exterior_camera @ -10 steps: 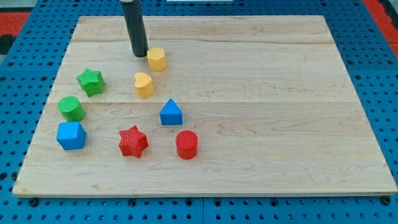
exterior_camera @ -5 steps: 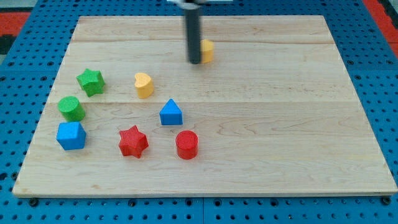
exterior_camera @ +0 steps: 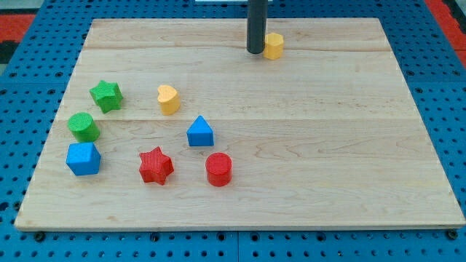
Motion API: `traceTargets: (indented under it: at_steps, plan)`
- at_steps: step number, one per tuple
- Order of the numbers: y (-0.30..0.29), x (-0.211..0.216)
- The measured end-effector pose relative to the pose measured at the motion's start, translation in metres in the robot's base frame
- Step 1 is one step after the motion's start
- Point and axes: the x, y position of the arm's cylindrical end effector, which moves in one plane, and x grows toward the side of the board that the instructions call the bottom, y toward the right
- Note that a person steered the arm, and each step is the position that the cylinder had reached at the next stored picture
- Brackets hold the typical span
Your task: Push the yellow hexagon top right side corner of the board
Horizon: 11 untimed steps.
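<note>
1. Yellow hexagon (exterior_camera: 274, 46) sitting near the top edge of the wooden board (exterior_camera: 349, 145), a bit right of centre, roughly 1 o'clock from the board's middle; well short of the top right corner
2. No real long axis on it: squat, about as wide as tall, resting flat with one hexagonal face up. Can't tell which way any corner points, too small for that
3. Looks like plain solid yellow with a slightly lighter top face and darker side walls, left edge up against the rod
4. My tip (exterior_camera: 255, 52) planted on the board right at the hexagon's 9 o'clock, touching or as good as touching. Just a straight dark rod, nothing to open or close, gripping nothing
5. Yellow heart (exterior_camera: 168, 99) off at about 8 o'clock from the hexagon, well apart
6. Blue block with a peaked top (exterior_camera: 200, 132) at 5 o'clock from the heart, then red cylinder (exterior_camera: 218, 169) just below that at about 5 o'clock again
7. Red star (exterior_camera: 156, 165) at 9 o'clock from the red cylinder, near but not touching
8. Left side cluster: green star (exterior_camera: 106, 95) up top, green cylinder (exterior_camera: 84, 126) at its 7 o'clock, blue cube (exterior_camera: 83, 158) directly at 6 o'clock from the cylinder, nearly touching it
9. Blue pegboard (exterior_camera: 29, 240) around the board
</note>
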Motion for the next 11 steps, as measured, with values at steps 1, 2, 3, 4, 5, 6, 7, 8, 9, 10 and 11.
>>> traceTargets:
  at_steps: [1,2,3,4,5,6,7,8,9,10,11]
  plan:
    - [0.000,0.003]
    - [0.018,0.001]
    - [0.094,-0.010]
    - [0.124,-0.018]
    - [0.179,-0.031]
    - [0.183,-0.033]
    - [0.183,-0.033]
    - [0.183,-0.032]
    - [0.183,-0.032]
    - [0.183,-0.032]
    - [0.183,-0.030]
